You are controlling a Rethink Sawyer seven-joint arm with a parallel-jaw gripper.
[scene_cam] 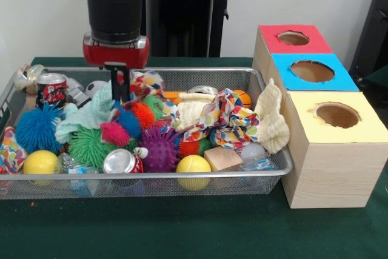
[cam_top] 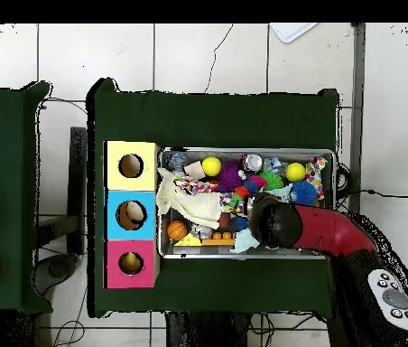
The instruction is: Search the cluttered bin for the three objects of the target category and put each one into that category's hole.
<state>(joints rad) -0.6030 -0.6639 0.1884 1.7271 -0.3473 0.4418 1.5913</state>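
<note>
The wire basket (scene_cam: pixel 267 181) is sitting on the green table, stuffed with spiky balls, cans and cloths. No soft toy animal is showing in the pile. The red-topped box (scene_cam: pixel 270 42) is standing farthest back in the row beside it, its round hole (scene_cam: pixel 293 38) facing up.

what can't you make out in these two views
- Gripper: in the front view its tips sink among the cloths and spiky balls, so open or shut is unclear; in the overhead view the arm covers it.
- Plush toys: none clearly visible in the wire bin; clutter may bury them.
- Red box's hole: its inside is too small to read in either view.
</note>
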